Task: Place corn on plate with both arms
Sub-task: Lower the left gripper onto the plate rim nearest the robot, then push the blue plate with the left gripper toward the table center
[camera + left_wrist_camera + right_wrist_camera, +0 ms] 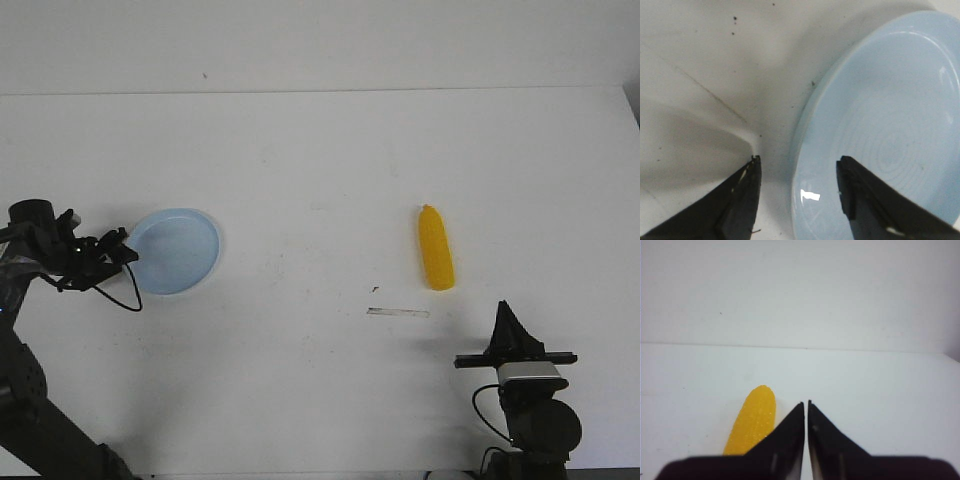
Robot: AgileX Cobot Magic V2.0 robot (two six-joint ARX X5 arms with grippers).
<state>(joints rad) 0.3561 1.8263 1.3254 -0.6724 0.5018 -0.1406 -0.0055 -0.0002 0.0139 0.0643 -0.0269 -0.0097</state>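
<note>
At 3 o'clock on table (320, 160): corn (435, 248) lying flat, untouched, well apart from plate (178, 250) at 9 o'clock. Left gripper (797, 192) spread, straddling plate rim, not yet clamped. Right gripper (805, 427) pinched closed on nothing, just short of corn. Pickup, placement both outstanding.

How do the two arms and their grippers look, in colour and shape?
Both arms are black. The left gripper has two pointed black fingers, and thin black cables loop beside it. The right gripper has matching tapered black fingers, with a silver-grey block behind them in the front view.
</note>
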